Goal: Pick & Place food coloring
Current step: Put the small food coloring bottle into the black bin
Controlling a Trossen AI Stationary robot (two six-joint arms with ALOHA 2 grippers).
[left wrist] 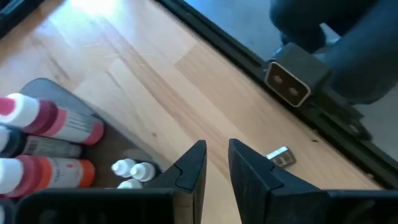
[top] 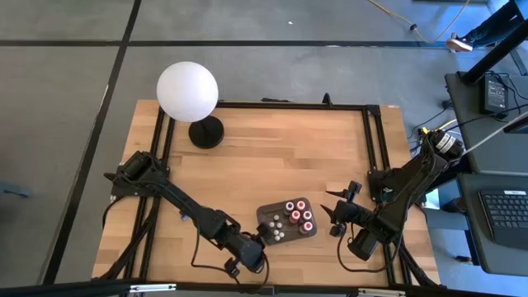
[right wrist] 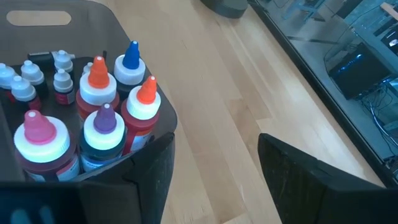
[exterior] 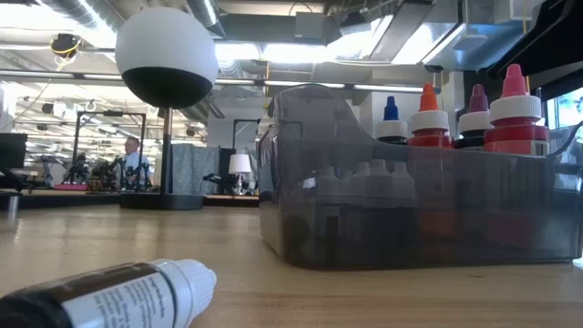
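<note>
A dark grey tray (top: 285,221) stands on the wooden table near its front edge, and it holds several food coloring bottles (right wrist: 99,118) upright, large and tiny. One dark bottle with a white cap (exterior: 118,293) lies on its side on the table, close to the low camera. My left gripper (left wrist: 217,149) is well above the table, beside the tray's near left corner (top: 252,247). Its fingers are empty, with only a narrow gap between them. My right gripper (right wrist: 214,168) is partly open and empty just right of the tray (top: 338,216), one finger next to the tray's wall.
A big white globe lamp (top: 188,91) on a black base stands at the table's far left. A black frame rail (left wrist: 249,59) runs along the table's edges. A small silver piece (left wrist: 280,157) lies on the wood ahead of my left gripper. Bare wood lies between lamp and tray.
</note>
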